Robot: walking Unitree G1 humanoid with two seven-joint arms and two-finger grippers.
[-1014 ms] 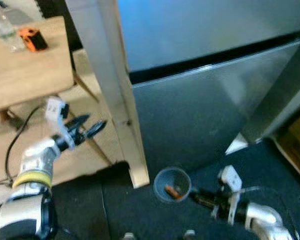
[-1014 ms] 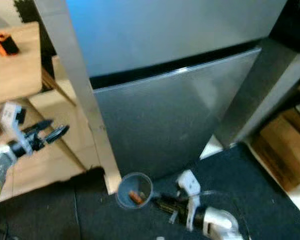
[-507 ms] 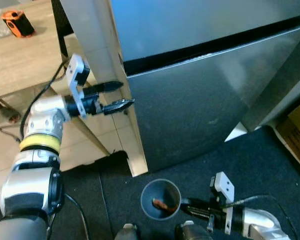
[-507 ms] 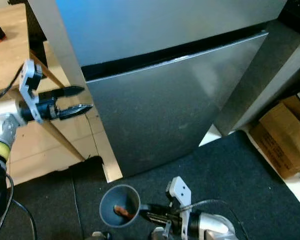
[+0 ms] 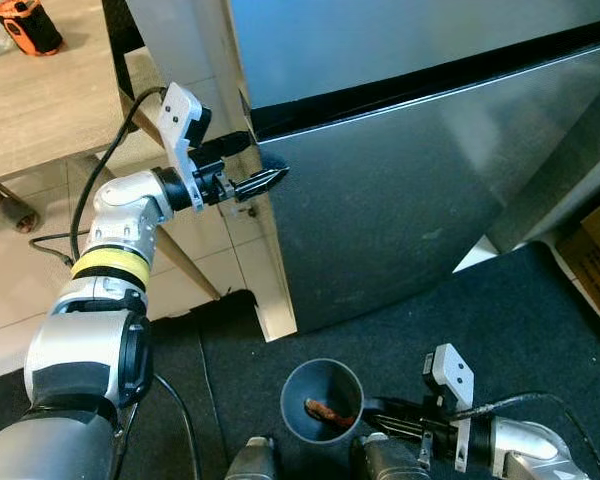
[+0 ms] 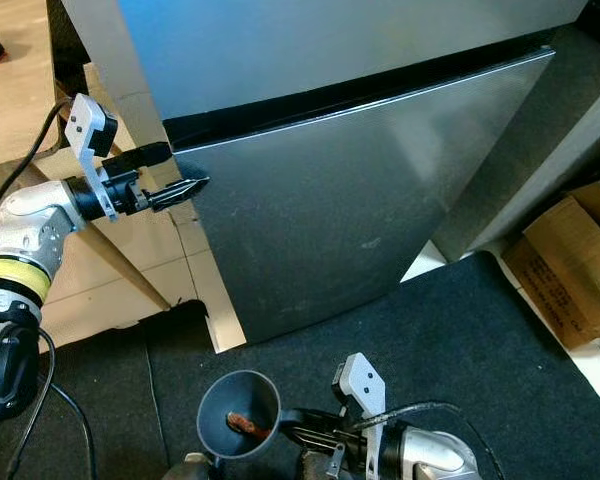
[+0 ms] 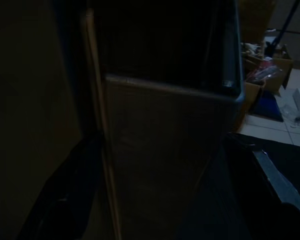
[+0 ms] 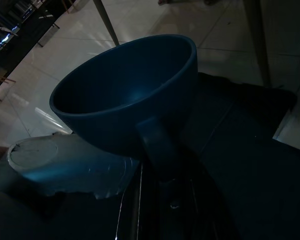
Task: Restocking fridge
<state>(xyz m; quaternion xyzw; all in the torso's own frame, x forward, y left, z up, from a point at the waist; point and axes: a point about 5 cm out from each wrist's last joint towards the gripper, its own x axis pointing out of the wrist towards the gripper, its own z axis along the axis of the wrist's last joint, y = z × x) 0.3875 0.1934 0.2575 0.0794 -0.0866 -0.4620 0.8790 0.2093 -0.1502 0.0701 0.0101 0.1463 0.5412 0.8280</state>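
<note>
In the left eye view the fridge (image 5: 400,190) stands shut ahead of the robot, a dark seam running between its upper and lower doors. The left gripper (image 5: 255,166) sits at about ten o'clock from the picture's middle, its two black fingers spread apart at the left end of that seam — one finger ends beside the fridge's left edge, the other lies just below it in front of the lower door's corner. A pale wooden post (image 5: 220,120) stands right beside the fridge's left edge, and a wooden table (image 5: 40,100) with an orange object (image 5: 28,22) on it lies out at eleven o'clock. Low at six o'clock, the right gripper (image 5: 375,412) holds a blue bowl (image 5: 320,402) by its handle above the dark carpet (image 5: 540,320); a small reddish piece of food (image 5: 323,410) lies in the bowl.

The right eye view adds cardboard boxes (image 6: 570,265) at three o'clock, beyond the fridge.

The left wrist view is very dark — the fridge's corner edge (image 7: 165,150) can just be made out.

In the right wrist view the bowl fills the near ground, its handle (image 8: 157,150) clamped between the fingers.
</note>
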